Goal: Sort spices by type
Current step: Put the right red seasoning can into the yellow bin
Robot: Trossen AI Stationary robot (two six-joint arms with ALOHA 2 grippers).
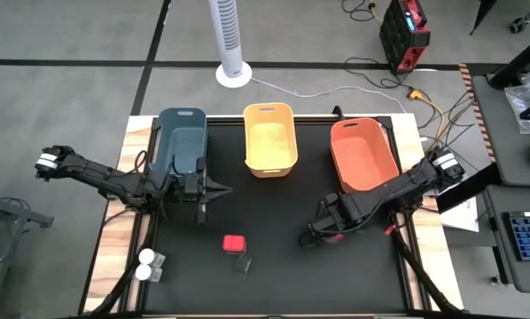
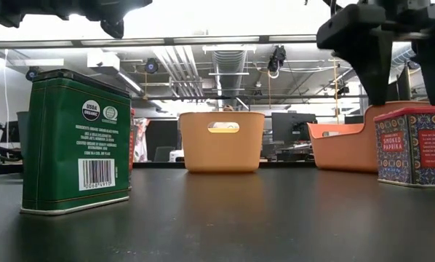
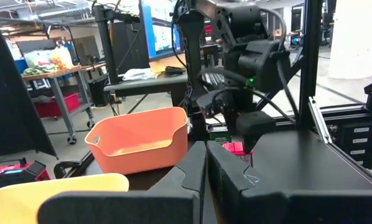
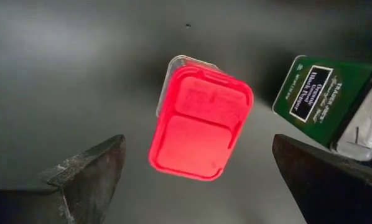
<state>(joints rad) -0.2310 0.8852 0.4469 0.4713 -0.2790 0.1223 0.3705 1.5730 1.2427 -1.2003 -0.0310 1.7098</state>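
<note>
Red plastic fills the right wrist view: a red-lidded spice tin (image 4: 200, 123) sits on the black mat (image 1: 274, 266) directly below the right gripper (image 4: 198, 174), centred between its two fingers (image 4: 89, 171), which stand wide apart and clear of it. A green black-pepper tin (image 4: 320, 99) stands just beside it, off one finger.

From above, that gripper (image 1: 323, 232) hangs in front of the orange bin (image 1: 364, 156), hiding both tins; only a sliver of red shows. The low view also gives labels: a smoked paprika tin (image 2: 414, 145) under the dark fingers, and the green tin (image 2: 77, 143).

The left gripper (image 1: 203, 206), fingers pressed together, hovers before the blue bin (image 1: 182, 142). Another red-lidded jar (image 1: 235, 245) stands ahead of it, two white-lidded jars (image 1: 146, 263) well off to its side, the yellow bin (image 1: 270, 137) between the others
</note>
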